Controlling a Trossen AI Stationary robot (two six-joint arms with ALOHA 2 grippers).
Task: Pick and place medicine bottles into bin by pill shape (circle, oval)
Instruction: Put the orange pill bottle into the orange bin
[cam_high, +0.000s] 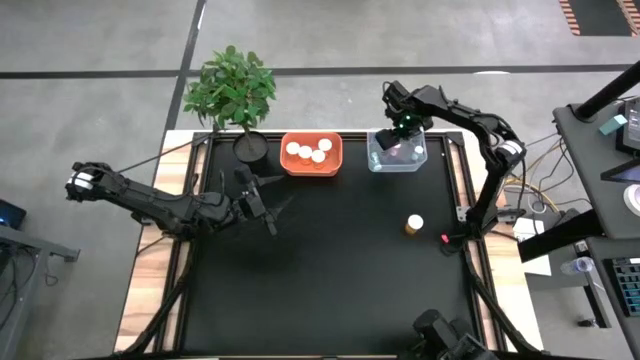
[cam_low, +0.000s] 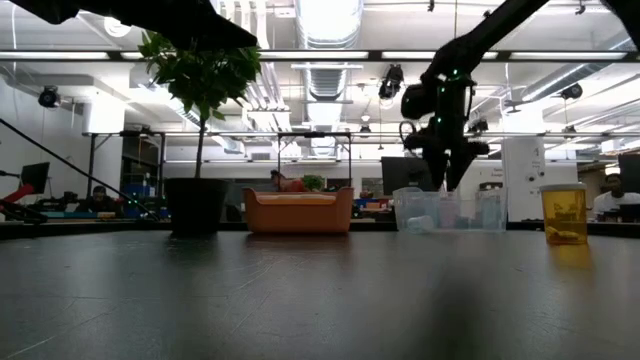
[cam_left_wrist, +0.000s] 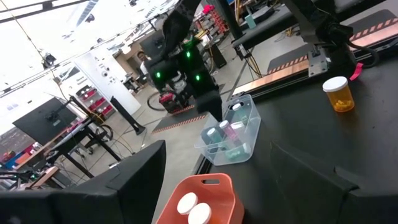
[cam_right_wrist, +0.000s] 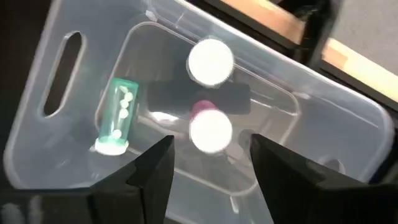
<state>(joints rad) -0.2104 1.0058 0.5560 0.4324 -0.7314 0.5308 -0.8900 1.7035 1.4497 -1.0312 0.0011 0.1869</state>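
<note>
My right gripper (cam_right_wrist: 211, 163) hangs open, pointing down, just above the clear bin (cam_high: 398, 153) at the table's far edge. In that bin a small bottle (cam_right_wrist: 118, 116) with round white pills lies on its side. Two white-capped bottles (cam_right_wrist: 211, 61) (cam_right_wrist: 210, 132) stand beside it, one with pink under its cap. The orange bin (cam_high: 312, 153) holds several white-capped bottles. One amber bottle with a white cap (cam_high: 414, 224) stands upright on the black mat to the right. My left gripper (cam_high: 268, 207) waits open and level at mid-left, empty.
A potted green plant (cam_high: 232, 90) stands at the far left, beside the orange bin. A small red thing (cam_high: 446, 239) lies near the right rail. The black mat (cam_high: 330, 280) stretches between the arms and the near edge.
</note>
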